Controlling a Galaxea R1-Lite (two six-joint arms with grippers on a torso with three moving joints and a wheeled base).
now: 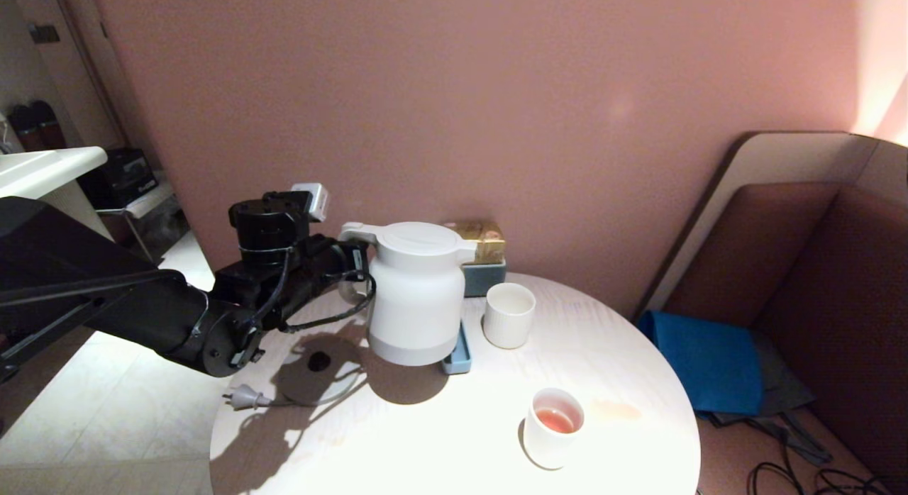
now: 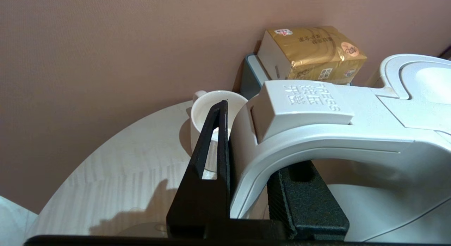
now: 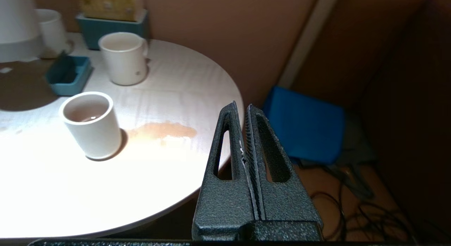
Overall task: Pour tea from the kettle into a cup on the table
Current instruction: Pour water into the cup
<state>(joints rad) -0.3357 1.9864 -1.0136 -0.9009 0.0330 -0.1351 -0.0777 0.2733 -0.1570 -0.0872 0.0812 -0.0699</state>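
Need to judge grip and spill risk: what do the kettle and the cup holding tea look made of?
The kettle looks like matte cream plastic: moulded handle, embossed lettering, soft sheen. The left gripper is shut on its handle. The cup holding tea looks like glazed white ceramic, with a thick smooth rim, though plastic cannot be ruled out.

Left gripper point(image 1: 352, 257) clasps the upright kettle point(image 1: 416, 293) by its handle.
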